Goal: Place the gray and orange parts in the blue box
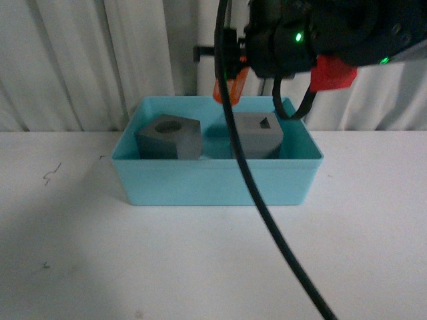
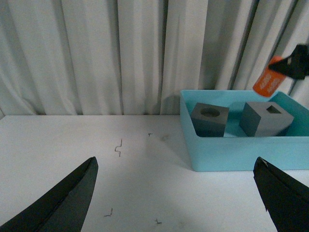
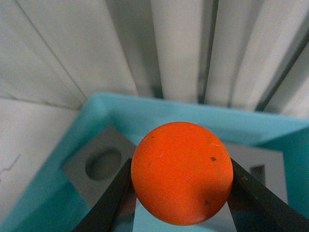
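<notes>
Left tool (image 2: 176,193): you see its two dark fingers (image 2: 58,203) spread wide at the edges of the left wrist view, nothing between them, well above the white table (image 1: 67,233).

Blue box (image 1: 213,183) sits on the table, long side across your front view, in front of the curtain (image 1: 80,60).

Inside it, left cube (image 1: 171,137): gray, round recess facing up, turned so a corner points toward you. It looks tilted, near edge lower, though you can't be sure.

Right cube (image 1: 259,135): gray, rectangular recess facing up, sitting just beside the first, a small gap of box floor between them. The black cable (image 1: 267,220) crosses in front of it in the front view.

Orange cylinder (image 3: 182,172): pinched between the right tool's (image 3: 181,193) black fingers (image 3: 113,200), one on each side. It hangs above the box, over the gap between the two cubes and toward the back wall. From the left wrist view its long axis is tilted, not vertical. In the right wrist view you look straight at one round end face, so the axis runs along that camera's line of sight, down into the box. Digits aren't readable.
</notes>
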Robot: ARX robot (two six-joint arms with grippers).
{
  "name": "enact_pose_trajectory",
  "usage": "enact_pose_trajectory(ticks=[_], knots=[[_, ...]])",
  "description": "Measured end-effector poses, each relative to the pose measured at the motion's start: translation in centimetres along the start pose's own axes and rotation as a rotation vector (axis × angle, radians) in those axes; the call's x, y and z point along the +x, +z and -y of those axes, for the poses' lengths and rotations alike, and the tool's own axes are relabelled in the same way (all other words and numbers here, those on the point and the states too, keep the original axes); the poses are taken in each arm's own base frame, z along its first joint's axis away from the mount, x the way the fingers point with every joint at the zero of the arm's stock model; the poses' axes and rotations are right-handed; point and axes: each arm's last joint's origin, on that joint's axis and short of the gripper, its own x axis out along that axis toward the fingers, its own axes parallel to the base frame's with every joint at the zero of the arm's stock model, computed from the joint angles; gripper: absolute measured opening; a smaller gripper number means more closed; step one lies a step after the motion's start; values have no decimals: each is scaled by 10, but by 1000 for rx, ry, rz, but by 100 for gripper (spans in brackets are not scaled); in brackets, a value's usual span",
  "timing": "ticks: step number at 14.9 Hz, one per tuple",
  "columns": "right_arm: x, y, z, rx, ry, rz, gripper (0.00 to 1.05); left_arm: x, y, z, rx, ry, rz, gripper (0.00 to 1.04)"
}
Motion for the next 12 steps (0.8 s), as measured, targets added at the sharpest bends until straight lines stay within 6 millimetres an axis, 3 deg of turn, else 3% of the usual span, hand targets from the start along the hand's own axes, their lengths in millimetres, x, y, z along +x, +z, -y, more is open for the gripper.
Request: enact_pose_trajectory(ticks=[8, 12], knots=[[26, -57, -22, -5, 16, -170, 47, 0, 0, 0, 0, 0, 0, 98], [41, -64, -21, -10, 6, -194, 47, 0, 0, 0, 0, 0, 0, 98]])
